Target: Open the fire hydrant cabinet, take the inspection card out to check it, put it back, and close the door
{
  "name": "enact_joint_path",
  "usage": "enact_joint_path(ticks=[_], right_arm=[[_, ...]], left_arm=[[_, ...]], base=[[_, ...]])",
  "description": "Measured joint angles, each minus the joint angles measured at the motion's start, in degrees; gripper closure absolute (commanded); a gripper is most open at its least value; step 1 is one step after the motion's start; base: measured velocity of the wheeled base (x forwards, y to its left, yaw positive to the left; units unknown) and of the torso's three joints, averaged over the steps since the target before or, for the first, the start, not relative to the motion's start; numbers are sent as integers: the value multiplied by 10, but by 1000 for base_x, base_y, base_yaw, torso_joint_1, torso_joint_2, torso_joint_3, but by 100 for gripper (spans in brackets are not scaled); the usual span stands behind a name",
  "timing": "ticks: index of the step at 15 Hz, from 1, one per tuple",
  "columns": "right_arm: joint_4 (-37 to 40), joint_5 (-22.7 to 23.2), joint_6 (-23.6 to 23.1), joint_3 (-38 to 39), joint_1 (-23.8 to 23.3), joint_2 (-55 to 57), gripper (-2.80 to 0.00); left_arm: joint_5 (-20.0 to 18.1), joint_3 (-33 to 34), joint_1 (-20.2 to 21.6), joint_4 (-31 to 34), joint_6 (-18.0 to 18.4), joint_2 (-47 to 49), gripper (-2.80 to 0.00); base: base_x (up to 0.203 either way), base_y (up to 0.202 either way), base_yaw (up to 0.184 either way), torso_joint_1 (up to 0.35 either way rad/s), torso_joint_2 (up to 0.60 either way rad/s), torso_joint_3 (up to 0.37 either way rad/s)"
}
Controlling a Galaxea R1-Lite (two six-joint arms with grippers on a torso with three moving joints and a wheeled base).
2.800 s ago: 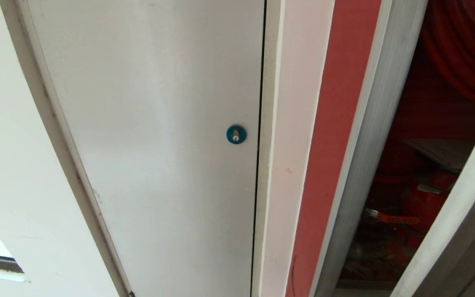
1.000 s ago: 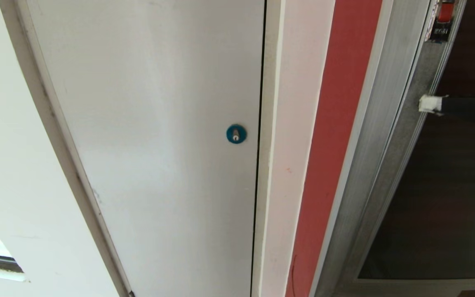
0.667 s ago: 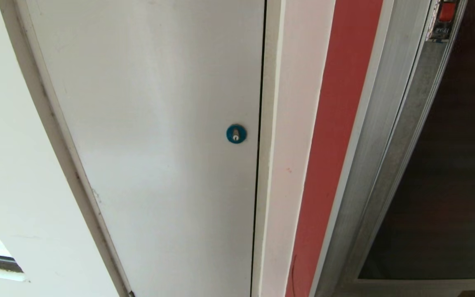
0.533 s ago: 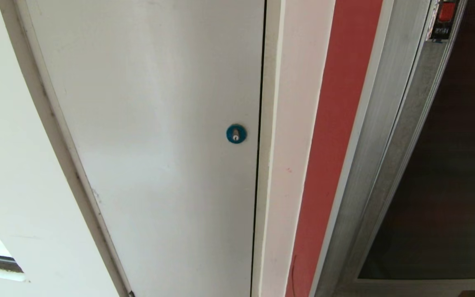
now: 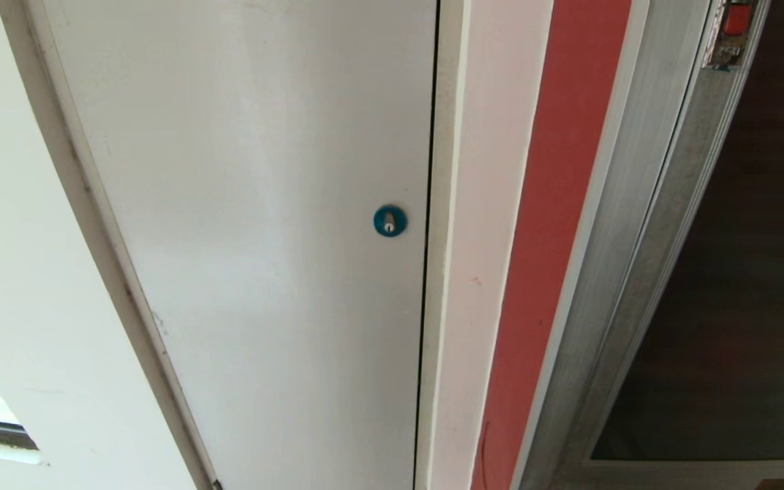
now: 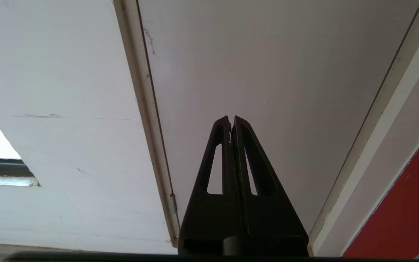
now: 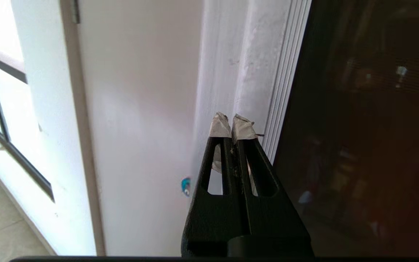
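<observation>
Door (image 5: 725,272) of dark tinted glass shut flush in the silver frame at the head view's right edge, contents hidden behind the tint, red latch (image 5: 736,19) cut off at the top, its label unreadable. Right tool (image 7: 231,125) closed and empty, white-taped tips before the frame; left tool (image 6: 231,120) closed, empty, facing the white door (image 5: 263,238) with the blue lock (image 5: 390,221).

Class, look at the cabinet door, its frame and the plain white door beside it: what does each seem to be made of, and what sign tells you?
The door: probably dark tinted glass; it is glossy and mirrors faint shapes. Its frame: apparently brushed aluminium; silver, matte, with fine ridges lengthwise. The white door: likely painted sheet metal, though the smooth, slightly scuffed paint leaves that open.
</observation>
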Motion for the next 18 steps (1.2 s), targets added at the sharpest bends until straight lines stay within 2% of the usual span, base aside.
enact_joint_path(ticks=[3,8,11,15,18], right_arm=[[-7,-12,0,-32,0,45,0],[-49,-91,0,-41,-4,80,0],[-38,-96,-1,-38,-5,79,0],[29,-77,11,-35,-1,56,0],[114,13,50,-33,2,28,0]], left_arm=[[0,0,0,0,0,0,0],[0,0,0,0,0,0,0],[0,0,0,0,0,0,0],[0,0,0,0,0,0,0],[0,0,0,0,0,0,0]], base=[[0,0,0,0,0,0],[0,0,0,0,0,0],[0,0,0,0,0,0],[0,0,0,0,0,0],[0,0,0,0,0,0]])
